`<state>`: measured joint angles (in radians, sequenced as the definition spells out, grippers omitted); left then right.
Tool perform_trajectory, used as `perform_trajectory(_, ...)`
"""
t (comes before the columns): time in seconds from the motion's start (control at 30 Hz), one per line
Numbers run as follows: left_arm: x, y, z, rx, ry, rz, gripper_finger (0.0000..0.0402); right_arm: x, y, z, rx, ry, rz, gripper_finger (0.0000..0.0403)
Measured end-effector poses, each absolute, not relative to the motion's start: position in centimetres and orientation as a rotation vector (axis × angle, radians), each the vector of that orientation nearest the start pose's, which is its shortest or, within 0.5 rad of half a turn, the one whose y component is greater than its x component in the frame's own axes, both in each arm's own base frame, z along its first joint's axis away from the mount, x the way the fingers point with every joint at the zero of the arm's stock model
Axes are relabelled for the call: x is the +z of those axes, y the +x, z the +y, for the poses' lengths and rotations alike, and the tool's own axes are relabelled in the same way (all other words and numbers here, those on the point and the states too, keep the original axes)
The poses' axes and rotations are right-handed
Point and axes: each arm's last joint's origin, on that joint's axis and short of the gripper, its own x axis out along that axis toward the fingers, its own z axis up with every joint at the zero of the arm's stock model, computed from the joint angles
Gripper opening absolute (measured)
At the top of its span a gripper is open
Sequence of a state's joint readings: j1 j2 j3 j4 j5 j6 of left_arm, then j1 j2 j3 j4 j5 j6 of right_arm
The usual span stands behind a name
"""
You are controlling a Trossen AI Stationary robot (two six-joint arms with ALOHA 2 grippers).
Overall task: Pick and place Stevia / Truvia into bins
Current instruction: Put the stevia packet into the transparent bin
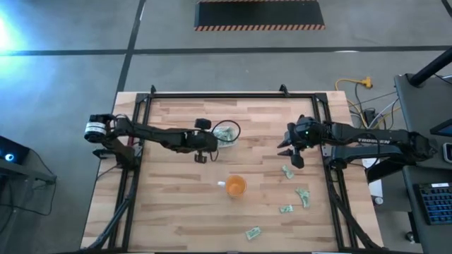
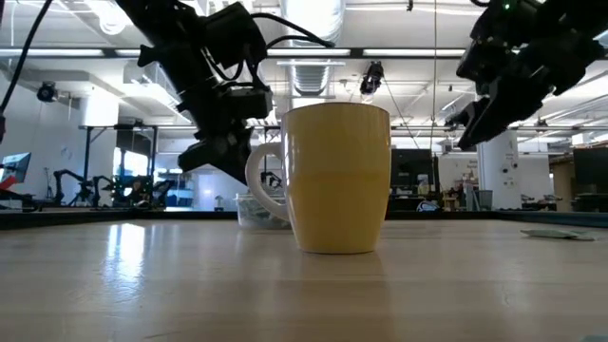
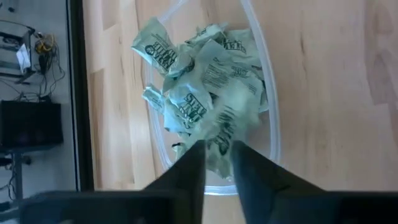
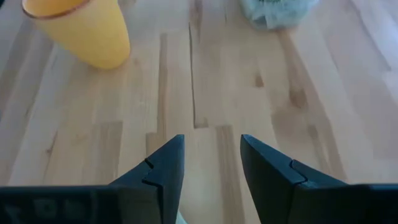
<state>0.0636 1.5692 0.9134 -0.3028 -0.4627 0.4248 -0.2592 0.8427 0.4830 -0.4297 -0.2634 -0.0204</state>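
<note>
A: From the high view, I have the left end effector (image 1: 205, 149) just beside the clear tub (image 1: 227, 132), which sits mid-surface toward the far edge and is heaped with Stevia sachets (image 1: 224, 134). The wooden surface (image 1: 176, 197) also carries the orange cup (image 1: 235, 186) nearer me, and four loose sachets (image 1: 287, 171) on the right side.

B: And the right end effector?

A: The right end effector (image 1: 292, 152) hangs above the surface, near the uppermost loose sachet.

B: Low view?

A: The cup (image 2: 337, 178) fills the middle; the tub (image 2: 261, 211) peeks out behind its handle. Both arms hang above, and one sachet (image 2: 551, 233) lies flat at the right.

B: Left wrist?

A: My left fingers (image 3: 189, 168) are parted only narrowly, with a pale green sachet (image 3: 222, 134) right at their tips over the tub (image 3: 270, 118). I cannot tell whether it is gripped or already let go.

B: Right wrist?

A: Right fingers (image 4: 165, 165) spread apart, grasping nothing, bare wood between them. The cup (image 4: 84, 28) and tub (image 4: 273, 12) lie beyond.
</note>
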Motion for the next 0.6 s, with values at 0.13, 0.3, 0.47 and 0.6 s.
perform_trajectory(0.13, 19.0, 30.3, 3.3, 0.282, 0.573, 1.042, 0.0115, 19.5, 15.9, -3.5, -0.017, 0.207, 0.798, 0.0163)
perform_trajectory(0.3, 19.1, 30.3, 3.4, 0.320, 0.559, 1.041, 0.0165, 18.5, 16.2, -3.7, -0.077, 0.236, 0.859, 0.0178)
perform_trajectory(0.47, 20.4, 29.5, 3.2, 0.385, 0.521, 1.019, 0.0182, 17.2, 16.5, -3.8, -0.110, 0.285, 0.933, 0.0183)
perform_trajectory(0.6, 22.1, 28.5, 2.8, 0.417, 0.455, 0.960, 0.0182, 16.3, 16.8, -3.8, -0.117, 0.316, 0.989, 0.0183)
